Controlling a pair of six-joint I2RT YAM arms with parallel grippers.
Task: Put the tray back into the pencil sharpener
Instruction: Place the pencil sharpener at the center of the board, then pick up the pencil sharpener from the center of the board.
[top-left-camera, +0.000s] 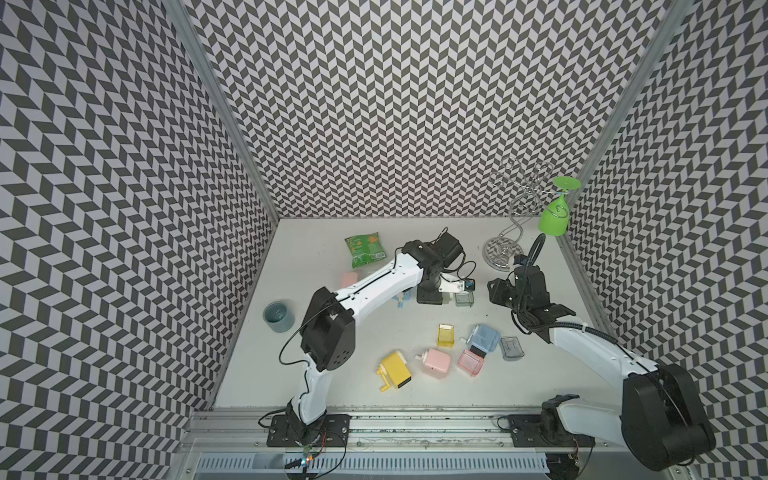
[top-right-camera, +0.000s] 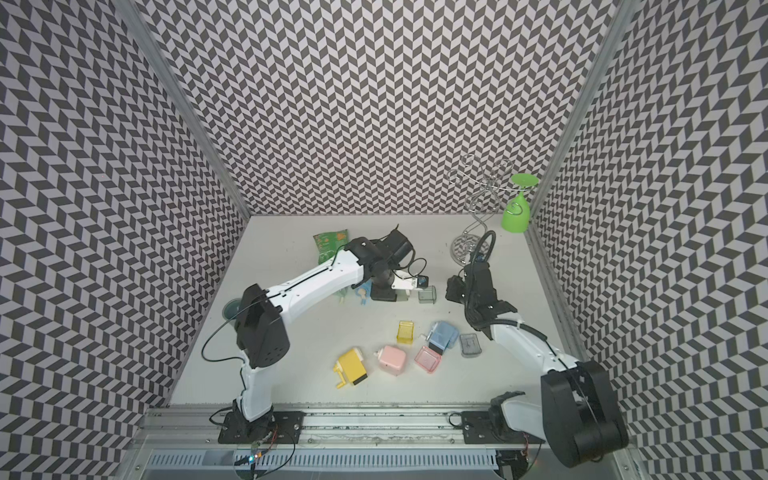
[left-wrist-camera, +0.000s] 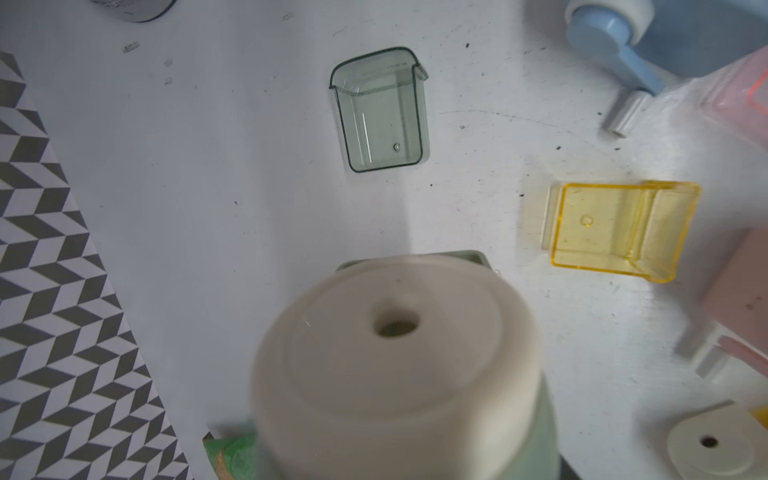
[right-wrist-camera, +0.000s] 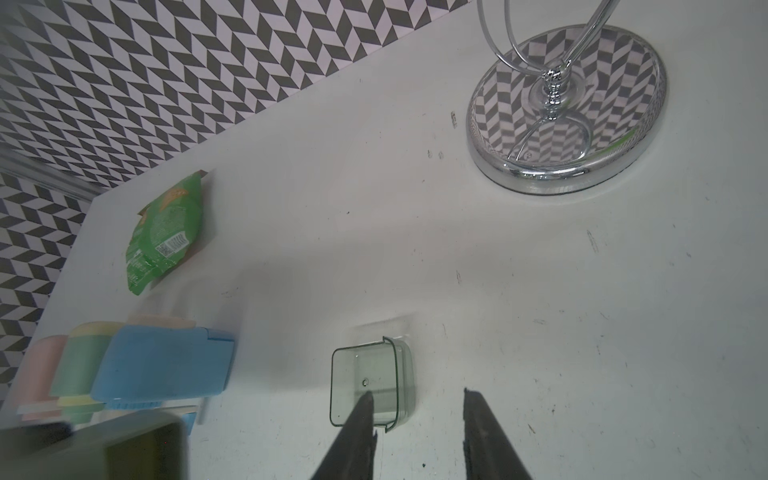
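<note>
Far left on the white table (top-left-camera: 399, 332) sits a grey-blue round cup (top-left-camera: 278, 316). Next, the left gripper (top-left-camera: 432, 296) points straight down, pinching the pale-green pencil sharpener with a cream round face (left-wrist-camera: 395, 353), its hole turned upward. Just right of it the translucent grey-green rectangular plastic tray (top-left-camera: 464, 298) lies flat, open side up. Its long axis runs left to right, plain end toward the sharpener, lipped end toward the right gripper (right-wrist-camera: 417, 392). That one is spread wide; one fingertip (right-wrist-camera: 365, 405) overlaps the tray, contact unclear.
</note>
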